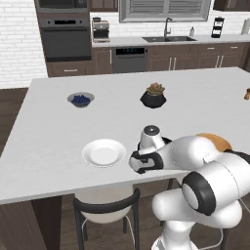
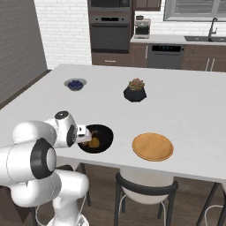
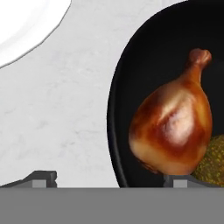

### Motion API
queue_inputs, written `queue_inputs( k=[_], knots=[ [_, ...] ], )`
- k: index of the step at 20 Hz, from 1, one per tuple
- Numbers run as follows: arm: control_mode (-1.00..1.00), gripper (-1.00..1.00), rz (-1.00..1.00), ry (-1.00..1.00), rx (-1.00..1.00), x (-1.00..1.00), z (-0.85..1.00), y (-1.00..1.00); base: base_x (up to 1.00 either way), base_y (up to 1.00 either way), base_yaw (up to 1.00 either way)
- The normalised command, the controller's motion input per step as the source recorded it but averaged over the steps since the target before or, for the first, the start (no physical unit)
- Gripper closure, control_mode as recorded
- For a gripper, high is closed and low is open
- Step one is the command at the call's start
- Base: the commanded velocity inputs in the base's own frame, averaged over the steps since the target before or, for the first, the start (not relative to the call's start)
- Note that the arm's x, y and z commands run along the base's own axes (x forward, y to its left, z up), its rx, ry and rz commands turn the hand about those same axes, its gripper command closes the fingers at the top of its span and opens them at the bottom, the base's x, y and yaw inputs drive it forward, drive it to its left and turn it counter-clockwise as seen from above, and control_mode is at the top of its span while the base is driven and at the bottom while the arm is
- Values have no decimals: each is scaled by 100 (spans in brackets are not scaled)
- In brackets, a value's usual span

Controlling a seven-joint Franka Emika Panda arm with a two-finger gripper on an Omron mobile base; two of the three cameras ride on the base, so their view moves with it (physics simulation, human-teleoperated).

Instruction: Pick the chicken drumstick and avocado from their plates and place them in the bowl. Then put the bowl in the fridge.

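The end effector (image 3: 109, 179) hung released over the black bowl's (image 2: 104, 132) rim, gripping nothing. The chicken drumstick (image 3: 173, 127) and avocado (image 3: 213, 164) lay touching inside the bowl, between the white plate (image 1: 103, 153) and the wooden plate (image 2: 152, 146) on the table (image 2: 185, 106).

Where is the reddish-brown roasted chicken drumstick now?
In the hand view, the reddish-brown roasted chicken drumstick lies inside the matte black bowl, touching the olive-brown avocado at its lower right.

Two base cameras look forward and down over the white marble-look island counter (image 1: 58, 146) from behind the arm, one from its left, one from its right, sharing the faceted black plant pot (image 1: 153, 99). The hand camera looks close down at the wide matte black bowl (image 3: 131, 65).
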Motion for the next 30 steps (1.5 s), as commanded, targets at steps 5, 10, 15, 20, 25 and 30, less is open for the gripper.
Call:
queue_inputs(
  k=[5,10,15,20,25,30],
  knots=[
    [-100,100,1,0,-1,8,-23,0,0,0,0],
    [-100,100,0,0,0,0,-3,0,0,0,0],
    [-100,100,0,0,0,0,0,-1,0,0,0],
    [-100,100,0,-1,0,0,2,-7,0,0,0],
    [-100,100,7,-6,0,-5,71,-25,0,0,0],
    [-100,100,12,0,0,0,100,-37,0,0,0]
  ],
)
